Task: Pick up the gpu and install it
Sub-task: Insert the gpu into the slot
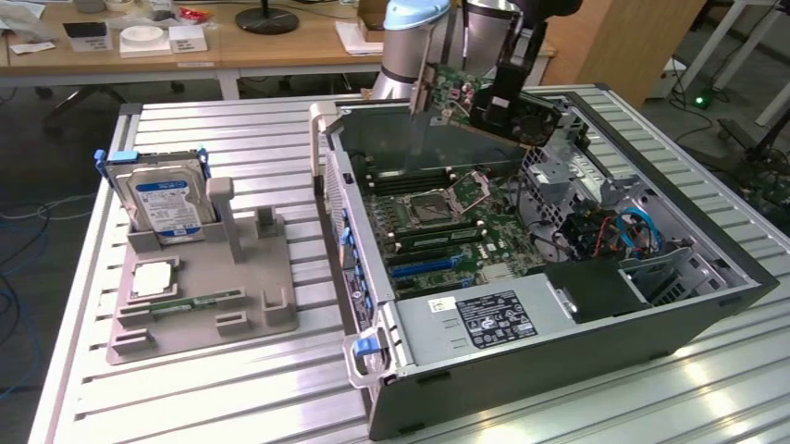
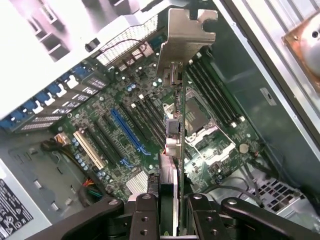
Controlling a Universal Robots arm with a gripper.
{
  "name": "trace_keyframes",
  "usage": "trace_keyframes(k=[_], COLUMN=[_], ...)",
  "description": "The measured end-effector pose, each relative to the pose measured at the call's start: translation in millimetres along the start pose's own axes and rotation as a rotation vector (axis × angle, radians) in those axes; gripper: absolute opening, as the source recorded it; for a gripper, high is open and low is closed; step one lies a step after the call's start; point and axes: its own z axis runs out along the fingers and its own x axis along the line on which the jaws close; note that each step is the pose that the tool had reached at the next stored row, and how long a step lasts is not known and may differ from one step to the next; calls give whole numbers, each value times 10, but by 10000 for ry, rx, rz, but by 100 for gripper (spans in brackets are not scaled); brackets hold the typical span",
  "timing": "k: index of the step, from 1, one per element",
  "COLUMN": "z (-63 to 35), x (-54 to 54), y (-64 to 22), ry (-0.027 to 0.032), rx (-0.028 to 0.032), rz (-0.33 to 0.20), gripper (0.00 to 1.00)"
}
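The pickup is done: the pincer [image 2: 172, 202] is clamped on the gpu [image 2: 172, 135], holding it in the air over the open case [image 1: 580, 361] on the bench [image 1: 222, 388], above the motherboard [image 2: 115, 105]. Installing is left; the card touches no slot, and the long blue slot [image 2: 127, 132] stands bare. The gpu is a thin, flat, greenish board seen edge-on from the wrist, with a silvery bracket [image 2: 187, 35] at its far end.

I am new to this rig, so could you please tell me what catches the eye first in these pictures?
The gripper holds the gpu above the open computer case, over the motherboard. On the exterior view's left, a hard drive stands upright in a grey tray beside the case.
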Motion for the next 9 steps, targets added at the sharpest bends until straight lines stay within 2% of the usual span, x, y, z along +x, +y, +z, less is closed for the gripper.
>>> trace_keyframes(k=[9], z=[4], x=[1], y=[-1], ry=[40], rx=[-26], rz=[-1311], gripper=[27])
